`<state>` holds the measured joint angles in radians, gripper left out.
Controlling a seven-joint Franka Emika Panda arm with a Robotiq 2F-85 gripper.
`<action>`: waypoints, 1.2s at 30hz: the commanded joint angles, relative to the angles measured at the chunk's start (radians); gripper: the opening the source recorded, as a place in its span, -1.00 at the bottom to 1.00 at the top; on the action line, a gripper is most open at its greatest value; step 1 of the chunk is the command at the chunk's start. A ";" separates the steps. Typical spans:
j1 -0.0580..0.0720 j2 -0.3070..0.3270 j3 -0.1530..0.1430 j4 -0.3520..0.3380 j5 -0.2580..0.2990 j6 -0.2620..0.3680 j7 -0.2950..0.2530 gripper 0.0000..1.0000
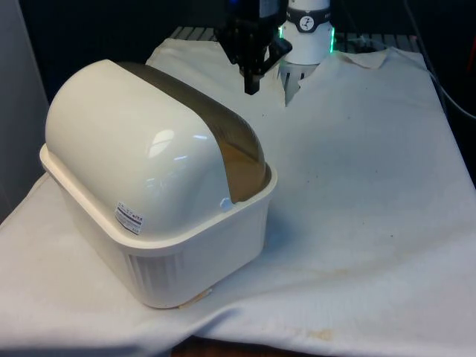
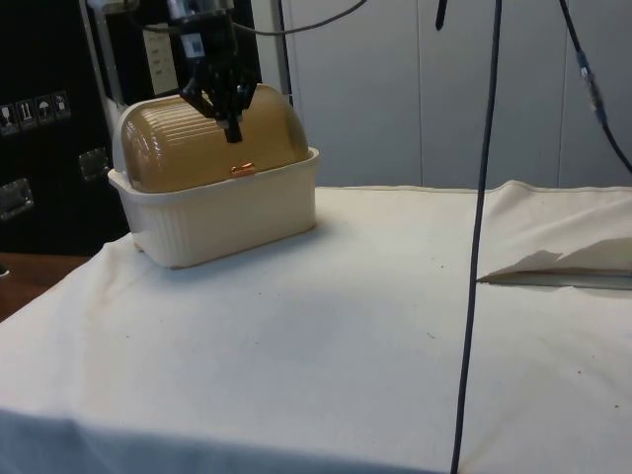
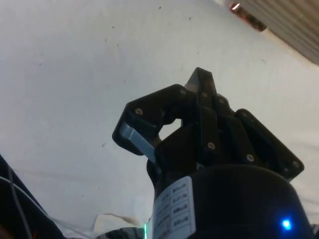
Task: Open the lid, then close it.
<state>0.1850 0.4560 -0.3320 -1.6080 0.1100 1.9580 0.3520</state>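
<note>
One bread box (image 1: 160, 201) stands on the white cloth (image 1: 357, 186), at the front view's left and toward the near end of the table. Its cream base is ribbed on the sides, and a domed top covers it. From the front view the dome presents a glossy cream back shell with a brown translucent band along its upper edge; a small printed label sits low on the shell. From the side view the brown ribbed lid (image 2: 212, 143) faces outward and reaches down to the rim of the base, where a small copper-coloured handle (image 2: 243, 170) lies just above the rim. The lid is down, with no gap visible between it and the base.

The gripper (image 1: 253, 88) hangs in the air with fingers pointing downward, above the cloth and beyond the box in the front view. In the side view the gripper (image 2: 233, 130) overlaps the lid's upper face, its fingertips above the handle; contact with the lid cannot be confirmed. In the wrist view the thumb and a finger meet at their tips with nothing between them, so the pincer is closed and empty. A corner of the ribbed lid and its copper-coloured handle show beyond the fingers in that view.
</note>
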 commanded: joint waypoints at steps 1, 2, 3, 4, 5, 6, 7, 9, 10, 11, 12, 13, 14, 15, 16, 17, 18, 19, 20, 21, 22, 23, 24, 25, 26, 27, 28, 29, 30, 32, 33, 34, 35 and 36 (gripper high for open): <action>0.008 -0.013 0.002 -0.015 -0.003 0.006 0.005 -1.00; 0.009 -0.016 0.004 -0.018 -0.003 0.006 0.005 -1.00; 0.010 -0.019 0.006 -0.022 -0.003 0.006 0.006 -1.00; 0.011 -0.021 0.009 -0.025 -0.004 0.006 0.006 -1.00; 0.013 -0.027 0.013 -0.032 -0.004 0.006 0.007 -1.00; 0.015 -0.029 0.016 -0.035 -0.003 0.006 0.007 -1.00; 0.016 -0.032 0.018 -0.038 -0.003 0.006 0.007 -1.00; 0.017 -0.036 0.023 -0.044 -0.003 0.006 0.007 -1.00; 0.012 -0.027 0.024 -0.034 0.000 0.000 0.003 -1.00; 0.018 -0.037 0.026 -0.046 -0.002 0.006 0.007 -1.00; 0.019 -0.039 0.028 -0.047 -0.002 0.006 0.006 -1.00; 0.019 -0.040 0.031 -0.048 -0.001 0.005 0.006 -1.00; 0.019 -0.042 0.038 -0.051 -0.001 0.005 0.005 -1.00; 0.019 -0.043 0.042 -0.052 -0.001 0.004 0.004 -1.00; 0.019 -0.043 0.045 -0.052 -0.001 0.004 0.004 -1.00; 0.019 -0.044 0.048 -0.052 -0.001 0.004 0.003 -1.00; 0.019 -0.044 0.051 -0.052 -0.001 0.004 0.001 -1.00; 0.015 -0.037 0.051 -0.044 0.000 0.000 0.001 -1.00; 0.019 -0.044 0.054 -0.052 -0.001 0.004 0.000 -1.00; 0.018 -0.043 0.058 -0.051 0.000 0.004 -0.004 -1.00; 0.018 -0.043 0.061 -0.050 0.000 0.005 -0.008 -1.00; 0.018 -0.042 0.063 -0.049 0.000 0.005 -0.011 -1.00; 0.017 -0.042 0.065 -0.049 0.000 0.005 -0.014 -1.00; 0.017 -0.042 0.067 -0.049 0.000 0.006 -0.018 -1.00; 0.017 -0.043 0.068 -0.049 0.000 0.007 -0.022 -1.00; 0.016 -0.037 0.066 -0.044 0.000 0.001 -0.016 -1.00; 0.017 -0.044 0.070 -0.049 0.000 0.008 -0.025 -1.00; 0.017 -0.044 0.071 -0.050 0.000 0.009 -0.028 -1.00; 0.016 -0.043 0.073 -0.049 0.001 0.007 -0.043 -1.00; 0.015 -0.042 0.075 -0.047 0.002 0.006 -0.058 -1.00; 0.015 -0.042 0.075 -0.047 0.002 0.005 -0.066 -1.00; 0.015 -0.041 0.075 -0.046 0.002 0.005 -0.074 -1.00; 0.016 -0.038 0.072 -0.044 0.000 0.002 -0.064 -1.00; 0.015 -0.041 0.076 -0.046 0.003 0.004 -0.089 -1.00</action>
<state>0.2010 0.4180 -0.2590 -1.6520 0.1100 1.9600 0.2720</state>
